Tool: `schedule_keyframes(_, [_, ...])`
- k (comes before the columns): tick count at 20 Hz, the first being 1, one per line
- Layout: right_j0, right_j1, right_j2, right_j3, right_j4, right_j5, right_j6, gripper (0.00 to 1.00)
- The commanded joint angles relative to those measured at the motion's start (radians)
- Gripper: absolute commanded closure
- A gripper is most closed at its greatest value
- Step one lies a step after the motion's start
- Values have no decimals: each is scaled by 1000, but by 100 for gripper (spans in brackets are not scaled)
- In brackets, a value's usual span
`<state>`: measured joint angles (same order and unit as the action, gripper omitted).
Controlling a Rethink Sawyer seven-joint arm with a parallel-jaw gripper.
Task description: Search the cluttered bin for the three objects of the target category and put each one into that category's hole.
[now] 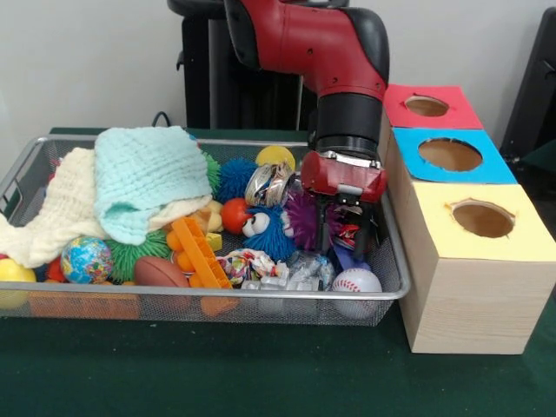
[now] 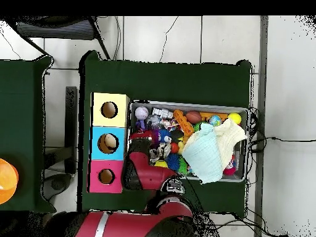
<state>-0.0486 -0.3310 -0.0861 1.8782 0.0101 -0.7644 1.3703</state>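
While arm hangs low | fingers (image 1: 347,228) in bin (image 1: 393,287) clutter, spread/pinching: spread

Silvery wire-mesh bin (image 1: 26,161), metal and see-through, sitting on a matt green cloth-covered table (image 1: 217,373). Draped inside, a pale mint waffle-knit cloth (image 1: 143,178) over a cream one (image 1: 56,213), both soft and nubbly. Alongside, the box (image 1: 473,300) shows bare pale wood grain (tops look like matt coloured paper). The arm (image 1: 321,43) gleams in glossy red plastic.
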Motion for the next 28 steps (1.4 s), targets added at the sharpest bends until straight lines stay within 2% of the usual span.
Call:
schedule_keyframes(1, [33, 21, 16, 8, 82, -12, 237, 0])
schedule_keyframes(5, [47, 15, 16, 9, 106, 45, 229, 0])
schedule_keyframes(9, [72, 12, 10, 27, 143, 60, 231, 0])
schedule_keyframes(12, [100, -25, -17, 44, 182, 106, 202, 0])
schedule_keyframes(20, [105, -109, -51, 4, 197, 359, 132, 0])
schedule_keyframes(23, [39, -85, 21, -72, 162, 594, 98, 0])
schedule_keyframes(24, [16, -78, 43, -88, 147, 642, 92, 0])
schedule_keyframes(28, [-41, -73, 93, -90, 95, 713, 93, 0])
